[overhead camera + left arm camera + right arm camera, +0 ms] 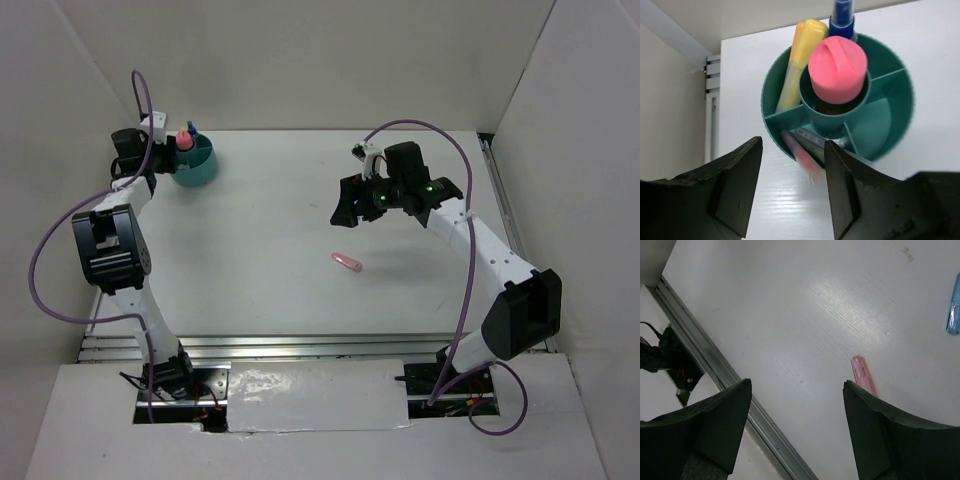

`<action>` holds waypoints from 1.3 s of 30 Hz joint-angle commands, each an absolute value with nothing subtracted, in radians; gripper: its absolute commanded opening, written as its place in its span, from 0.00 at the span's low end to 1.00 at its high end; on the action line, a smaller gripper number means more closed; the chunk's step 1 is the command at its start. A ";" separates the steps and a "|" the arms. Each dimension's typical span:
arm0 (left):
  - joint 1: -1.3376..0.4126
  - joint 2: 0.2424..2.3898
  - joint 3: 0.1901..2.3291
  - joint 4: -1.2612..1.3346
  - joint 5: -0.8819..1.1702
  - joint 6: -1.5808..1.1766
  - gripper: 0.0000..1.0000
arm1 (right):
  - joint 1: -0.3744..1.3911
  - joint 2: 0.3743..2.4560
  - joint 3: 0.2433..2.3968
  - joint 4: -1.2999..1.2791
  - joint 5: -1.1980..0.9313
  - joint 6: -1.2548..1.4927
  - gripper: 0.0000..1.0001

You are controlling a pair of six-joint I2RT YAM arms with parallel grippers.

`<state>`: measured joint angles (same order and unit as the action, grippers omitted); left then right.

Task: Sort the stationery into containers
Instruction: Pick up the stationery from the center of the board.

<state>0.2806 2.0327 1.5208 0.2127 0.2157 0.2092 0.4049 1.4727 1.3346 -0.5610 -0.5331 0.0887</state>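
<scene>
Hovering over the middle of the white counter (260, 230), the right pincer (796, 390) stands released and empty. The small flat pink plastic clip (863, 375) lies on the surface, off-centre, just beside one finger in the wrist view. A small pale-blue piece (953, 305) lies apart from it. The left pincer (792, 145) is likewise released and empty. It is directly above the round teal plastic tub with dividers (905, 100) at the far left, which holds a yellow highlighter (800, 55), a pink-capped item (837, 67), a blue-capped bottle (842, 15) and thin pens.

Judged step: collecting the clip. Recommended: centre the jaws over it, descend fully since it lies flat, and close across its narrow width.

The counter is smooth, glossy and faintly grained, so slipping is possible. White walls (300, 60) enclose three sides; a metal rail (715, 360) runs along the near edge.
</scene>
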 commanded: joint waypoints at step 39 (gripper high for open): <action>0.250 1.071 0.871 -0.069 0.673 0.022 0.69 | 0.592 1.922 1.327 -0.700 -0.089 -0.153 0.63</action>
<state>0.2523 1.0798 0.8658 -0.1017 0.6189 0.0605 0.5831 1.9011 1.3018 -0.7403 -0.1154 -0.1329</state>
